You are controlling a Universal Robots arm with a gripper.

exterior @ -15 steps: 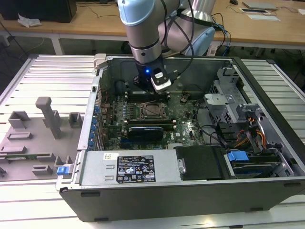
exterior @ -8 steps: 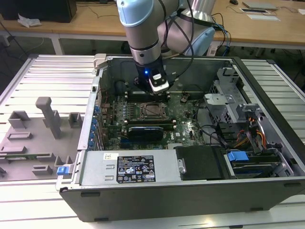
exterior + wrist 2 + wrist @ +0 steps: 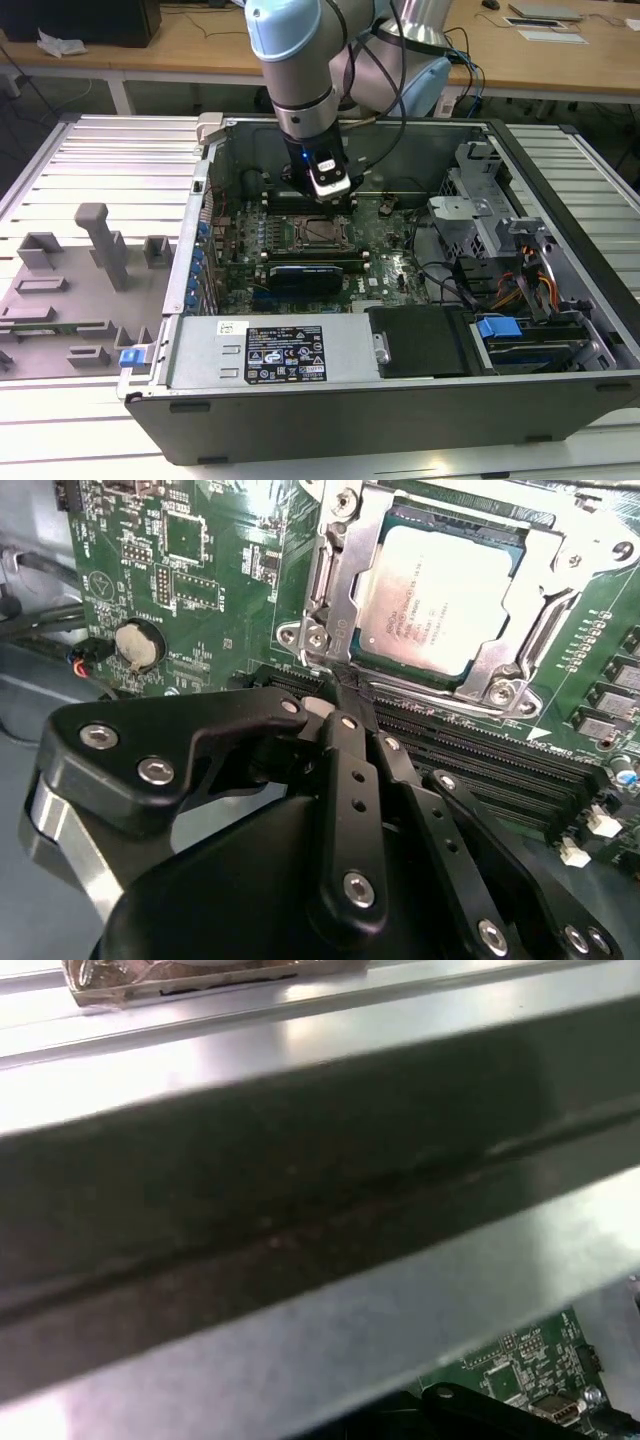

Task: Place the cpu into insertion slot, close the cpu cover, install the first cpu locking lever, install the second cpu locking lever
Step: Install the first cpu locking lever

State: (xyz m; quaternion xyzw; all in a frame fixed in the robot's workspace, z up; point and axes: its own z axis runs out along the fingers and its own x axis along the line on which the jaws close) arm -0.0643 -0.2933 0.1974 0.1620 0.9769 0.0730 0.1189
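The cpu, pale silvery and square, lies flat in its socket on the green motherboard. The cpu cover, a silvery metal frame, lies closed around it. My gripper has its black fingers pressed together, and their tips sit at the socket's corner beside a bent lever end. I cannot tell whether they pinch the lever. In the exterior view the gripper hangs inside the open computer case, just behind the socket.
Memory slots run beside the socket and a coin battery sits nearby. The case's metal wall is close to the wrist. A drive cage and cables are on the exterior view's right, and grey fixtures on its left.
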